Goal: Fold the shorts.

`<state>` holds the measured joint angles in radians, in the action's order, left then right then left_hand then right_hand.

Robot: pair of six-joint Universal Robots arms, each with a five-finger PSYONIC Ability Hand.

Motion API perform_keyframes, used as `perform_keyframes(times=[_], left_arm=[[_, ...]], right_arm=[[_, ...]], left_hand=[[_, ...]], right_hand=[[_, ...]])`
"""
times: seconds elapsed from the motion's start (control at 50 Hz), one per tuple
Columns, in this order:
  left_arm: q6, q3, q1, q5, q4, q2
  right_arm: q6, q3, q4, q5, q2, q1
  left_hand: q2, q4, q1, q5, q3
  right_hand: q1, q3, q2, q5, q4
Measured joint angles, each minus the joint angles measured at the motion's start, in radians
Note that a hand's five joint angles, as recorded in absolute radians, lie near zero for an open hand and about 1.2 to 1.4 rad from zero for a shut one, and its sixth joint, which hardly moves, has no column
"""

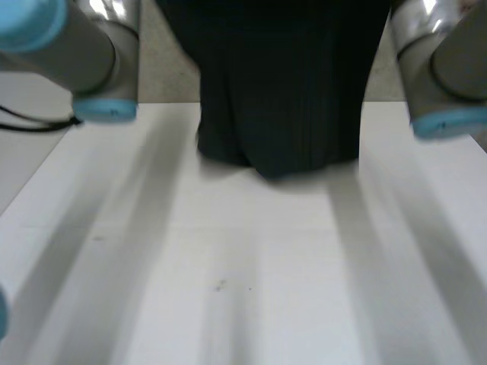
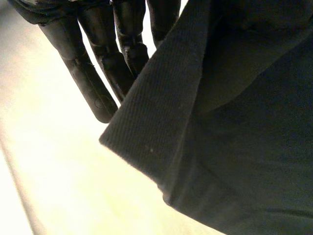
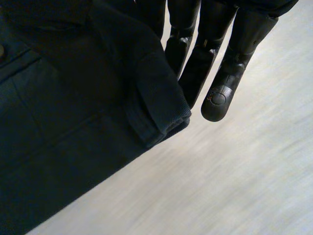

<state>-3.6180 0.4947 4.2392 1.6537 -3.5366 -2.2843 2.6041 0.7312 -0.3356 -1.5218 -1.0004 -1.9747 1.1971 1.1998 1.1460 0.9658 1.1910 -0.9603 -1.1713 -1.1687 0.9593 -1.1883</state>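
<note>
Shorts (image 1: 281, 91), dark, hung between the left arm (image 1: 76, 53) and right arm (image 1: 441, 68) in the head view, lower edge at the far part of the white table (image 1: 251, 289). In the left wrist view, one corner lay against the left hand (image 2: 98, 73); we could not tell whether that hand gripped it. In the right wrist view, a hemmed corner lay against the right hand (image 3: 220, 73); grip likewise undetermined.

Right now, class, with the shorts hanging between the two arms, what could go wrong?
The shorts hang bunched, their lower edge down by the table; they may land creased. A corner hangs beside the left hand and a rolled hem beside the right hand; either hold, hidden here, might slip.
</note>
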Motion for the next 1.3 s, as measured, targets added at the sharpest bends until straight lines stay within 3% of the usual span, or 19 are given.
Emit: perform_keyframes(times=[0.06, 0.12, 0.22, 0.4, 0.58, 0.68, 0.94, 1.06, 1.18, 1.3], left_arm=[[0.079, 0.059, 0.023, 0.007, -0.109, 0.074], [0.149, 0.145, 0.058, 0.014, -0.142, 0.131], [0.205, 0.315, 0.100, 0.014, -0.091, 0.166], [0.189, 0.591, 0.102, 0.005, -0.050, 0.111], [0.086, 0.799, 0.079, 0.014, -0.026, -0.068], [0.011, 0.853, 0.075, 0.019, 0.019, -0.091], [-0.084, 1.073, 0.082, 0.019, 0.183, 0.221], [-0.186, 1.156, 0.077, 0.017, 0.381, 0.374], [-0.397, 1.261, 0.077, 0.008, 0.712, 0.534], [-0.461, 1.292, 0.074, -0.018, 0.734, 0.592]], right_arm=[[0.034, 0.055, -0.188, -0.003, -0.073, 0.001], [0.060, 0.105, -0.242, -0.003, -0.113, 0.003], [0.078, 0.143, -0.065, 0.004, -0.084, 0.002], [0.068, 0.201, 0.162, 0.044, 0.056, -0.002], [-0.004, 0.320, 0.264, 0.063, 0.267, -0.048], [-0.038, 0.350, 0.312, 0.055, 0.293, -0.052], [-0.073, 0.539, 0.553, 0.048, 0.022, -0.038], [-0.130, 0.609, 0.748, 0.067, -0.085, -0.039], [-0.327, 0.721, 1.024, 0.090, -0.192, -0.033], [-0.402, 0.770, 1.047, 0.106, -0.246, -0.008]], left_hand=[[0.000, 0.000, 0.000, 0.000, 0.000], [0.000, 0.000, 0.000, 0.000, 0.000], [0.000, 0.000, 0.000, 0.000, 0.000], [0.001, 0.003, 0.000, 0.000, 0.000], [0.001, 0.003, 0.000, 0.020, 0.001], [0.001, 0.003, 0.000, 0.020, 0.001], [0.001, 0.003, 0.000, 0.020, 0.001], [0.002, 0.003, 0.000, 0.020, 0.001], [0.002, 0.003, 0.002, 0.029, 0.001], [-0.050, -0.038, -0.035, -0.004, -0.050]], right_hand=[[0.000, 0.000, 0.000, 0.000, 0.000], [0.000, 0.000, 0.000, 0.000, 0.000], [0.000, 0.000, 0.000, 0.000, 0.000], [0.000, 0.000, 0.000, 0.000, 0.000], [0.000, -0.011, 0.000, 0.000, 0.000], [0.000, -0.011, 0.000, 0.000, 0.000], [0.000, -0.011, 0.000, 0.000, 0.000], [0.000, -0.011, 0.000, 0.000, 0.000], [0.000, -0.011, 0.000, 0.000, 0.000], [0.000, -0.011, 0.000, 0.000, 0.000]])
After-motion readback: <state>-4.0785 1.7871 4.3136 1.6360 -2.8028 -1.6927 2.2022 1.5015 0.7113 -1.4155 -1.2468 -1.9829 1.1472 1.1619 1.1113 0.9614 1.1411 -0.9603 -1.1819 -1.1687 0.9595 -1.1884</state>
